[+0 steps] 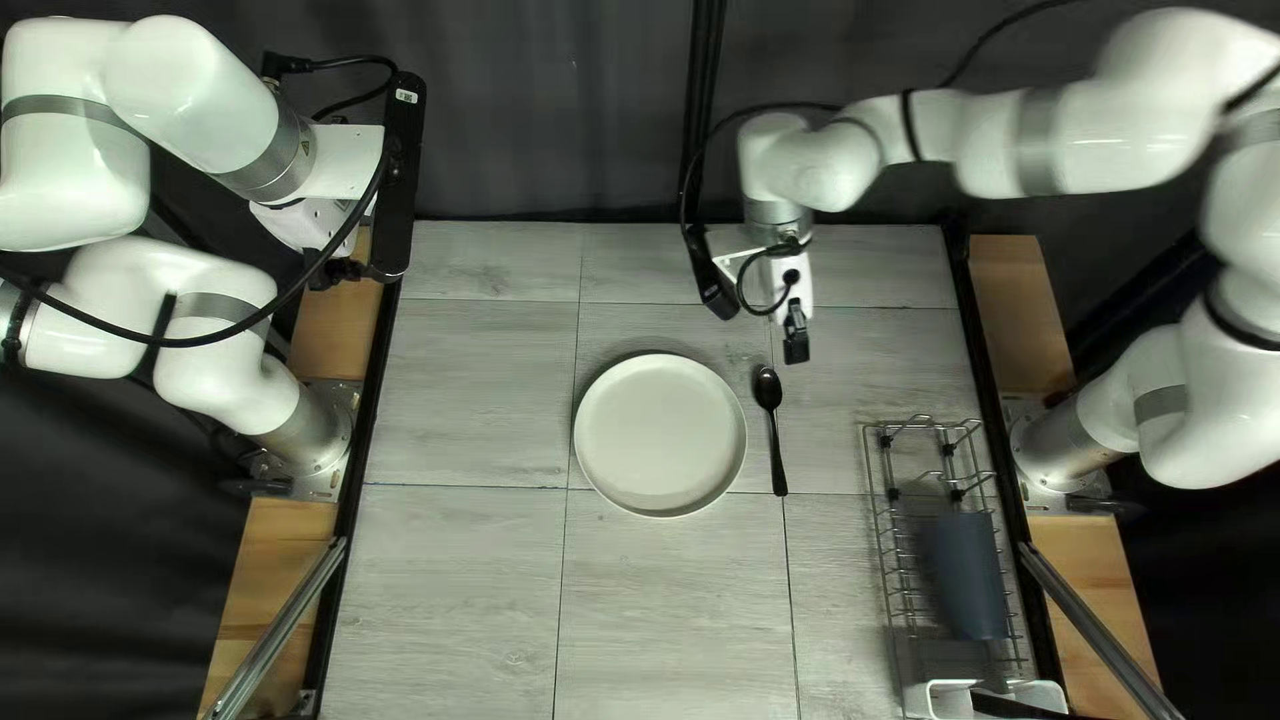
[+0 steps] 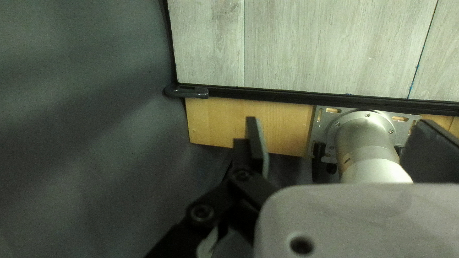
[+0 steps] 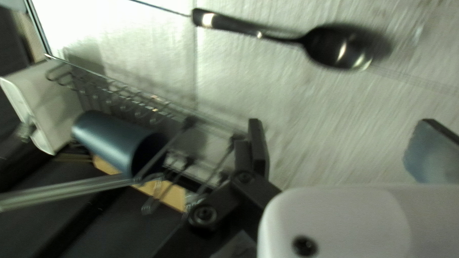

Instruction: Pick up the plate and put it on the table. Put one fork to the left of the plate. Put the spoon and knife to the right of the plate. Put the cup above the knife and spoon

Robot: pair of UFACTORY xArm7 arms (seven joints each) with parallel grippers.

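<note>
Rack (image 1: 887, 560) holds 1 cup (image 1: 967, 574) on its side; a white bin (image 1: 940, 696) sits at its near end. On the table (image 1: 454, 587), 1 spoon (image 1: 768, 388) lies right of the plate (image 1: 660, 434). My left claw (image 1: 350, 271) and right claw (image 1: 798, 344) gape wide.

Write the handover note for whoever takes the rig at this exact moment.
Grippers: left gripper open, empty, out by the table's left edge. Right gripper open, empty, above the table near the spoon's bowl.
Things: plate on the table; spoon to its right in the top left view; cup on its side in the wire rack. I cannot make out a fork or knife in any view.
Done: plate and spoon are placed.
Left: fork to the plate's left, knife to its right with the spoon, cup above those two.
</note>
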